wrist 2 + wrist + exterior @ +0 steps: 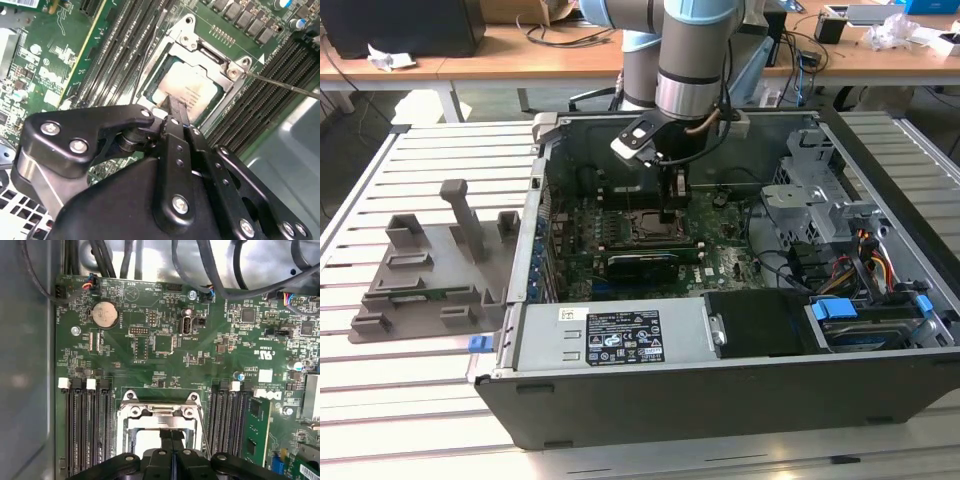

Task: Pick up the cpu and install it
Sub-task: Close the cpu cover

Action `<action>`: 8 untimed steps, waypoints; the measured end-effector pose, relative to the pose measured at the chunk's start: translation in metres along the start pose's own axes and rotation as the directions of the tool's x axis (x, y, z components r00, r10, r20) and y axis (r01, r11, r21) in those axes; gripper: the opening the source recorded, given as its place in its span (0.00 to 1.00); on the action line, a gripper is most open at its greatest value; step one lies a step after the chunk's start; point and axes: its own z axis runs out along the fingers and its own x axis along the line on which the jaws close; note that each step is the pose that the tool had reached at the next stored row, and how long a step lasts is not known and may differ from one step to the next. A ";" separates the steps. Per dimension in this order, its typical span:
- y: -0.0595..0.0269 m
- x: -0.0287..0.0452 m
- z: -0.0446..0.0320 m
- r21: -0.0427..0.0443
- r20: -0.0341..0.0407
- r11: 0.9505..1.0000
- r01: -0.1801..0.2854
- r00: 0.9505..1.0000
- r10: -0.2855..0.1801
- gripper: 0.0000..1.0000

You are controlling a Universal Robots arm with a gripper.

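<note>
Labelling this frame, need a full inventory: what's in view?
table: 1, pale slatted, under everything
case: 1, dark grey, on table
motherboard: 1, green, inside case
socket frame: 1, metal, on motherboard
cpu: 1, silvery, lying in socket frame
coin cell: 1, silver, on motherboard
memory stick: 1, green, slotted beside socket frame
fixture: 1, grey, exterior view's left of case
arm: 1, silver-blue, above case
gripper: 1, black, shut, tip at cpu

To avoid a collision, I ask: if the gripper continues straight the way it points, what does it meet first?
Most likely the cpu, lying within the socket frame: the gripper points down at its edge. Whether they already touch, I cannot tell.
</note>
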 end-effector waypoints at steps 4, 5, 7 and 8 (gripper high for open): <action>-0.0012 -0.0109 -0.0086 -0.001 -0.036 1.000 0.003 0.999 -0.003 0.11; -0.0015 -0.0113 -0.0129 -0.001 -0.037 1.000 0.003 0.999 -0.003 0.11; -0.0022 -0.0122 -0.0219 -0.001 -0.039 1.000 0.003 0.999 -0.003 0.11; -0.0026 -0.0126 -0.0265 -0.002 -0.040 1.000 0.003 0.999 -0.003 0.11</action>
